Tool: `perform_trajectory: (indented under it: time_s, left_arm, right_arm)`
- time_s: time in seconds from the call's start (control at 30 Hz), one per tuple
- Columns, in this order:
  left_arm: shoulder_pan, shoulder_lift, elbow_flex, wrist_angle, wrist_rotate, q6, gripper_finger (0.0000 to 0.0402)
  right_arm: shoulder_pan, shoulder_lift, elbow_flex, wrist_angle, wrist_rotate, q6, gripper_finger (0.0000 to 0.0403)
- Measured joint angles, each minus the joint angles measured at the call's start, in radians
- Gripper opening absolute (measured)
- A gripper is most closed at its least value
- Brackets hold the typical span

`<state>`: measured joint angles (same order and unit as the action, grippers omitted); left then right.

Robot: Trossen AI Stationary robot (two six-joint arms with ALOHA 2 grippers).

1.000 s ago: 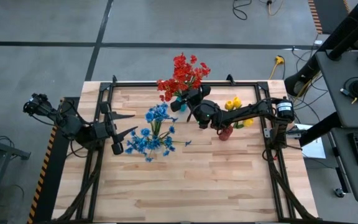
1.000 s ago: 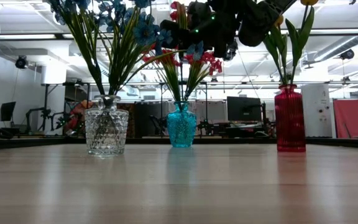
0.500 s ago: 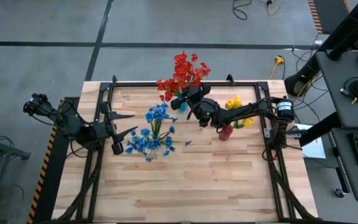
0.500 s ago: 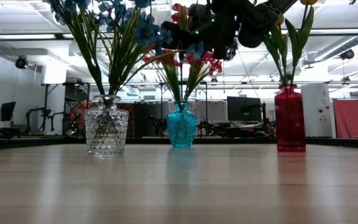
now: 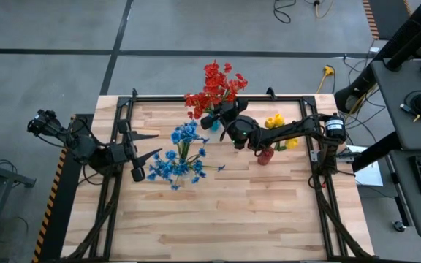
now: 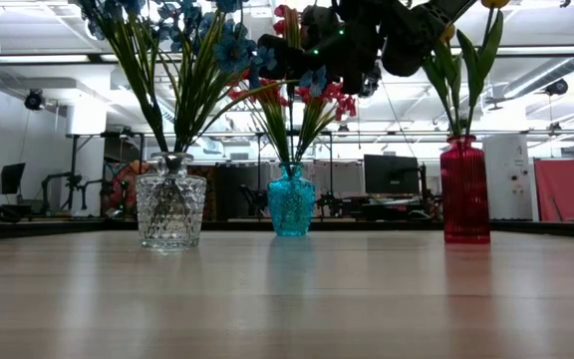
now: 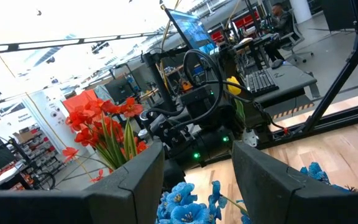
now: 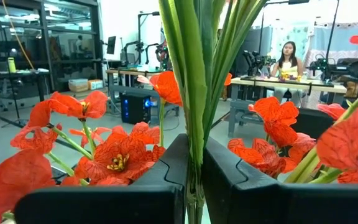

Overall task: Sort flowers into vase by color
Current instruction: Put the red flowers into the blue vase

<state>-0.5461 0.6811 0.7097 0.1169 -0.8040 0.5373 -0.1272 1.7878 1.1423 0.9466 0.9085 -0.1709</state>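
Right hand [image 5: 225, 123]: closed on green stems [image 8: 194, 93] of the red flowers [image 5: 212, 89], held high at the 12 o'clock side of the tabletop [image 5: 225, 212], over the teal vase [image 6: 291, 201]; left hand [image 5: 139, 155]: fingers parted, holding nothing, parked at the 9 o'clock edge.

Task items: red flowers stand in the teal vase; blue flowers [image 5: 181, 159] fill the clear glass vase [image 6: 170, 211] near centre; yellow flowers [image 5: 276, 123] sit in the red vase [image 6: 464, 191] at 2 o'clock.

Hazards, as judged:
- the clamped bundle may drag the light teal vase and tip it if lifted or swung sideways;
- stems may spring out on release if not seated in the neck;
- the right forearm passes close above the yellow heads and may sweep the red vase.

Markings: no legible brand, label or text on any item.
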Motion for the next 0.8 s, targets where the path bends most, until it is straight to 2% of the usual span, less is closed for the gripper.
perform_trajectory:
  time_s: [0.17, 0.5, 0.8]
  left_arm:
    - [0.000, 0.000, 0.000, 0.000, 0.000, 0.000, 0.0172]
    - [0.000, 0.000, 0.000, 0.000, 0.000, 0.000, 0.0172]
    - [0.000, 0.000, 0.000, 0.000, 0.000, 0.000, 0.0172]
  right_arm:
    - [0.000, 0.000, 0.000, -0.003, 0.000, -0.004, 0.0040]
    - [0.000, 0.000, 0.000, -0.031, 0.008, -0.004, 0.0130]
    - [0.015, 0.000, 0.000, -0.049, 0.010, -0.023, 0.0186]
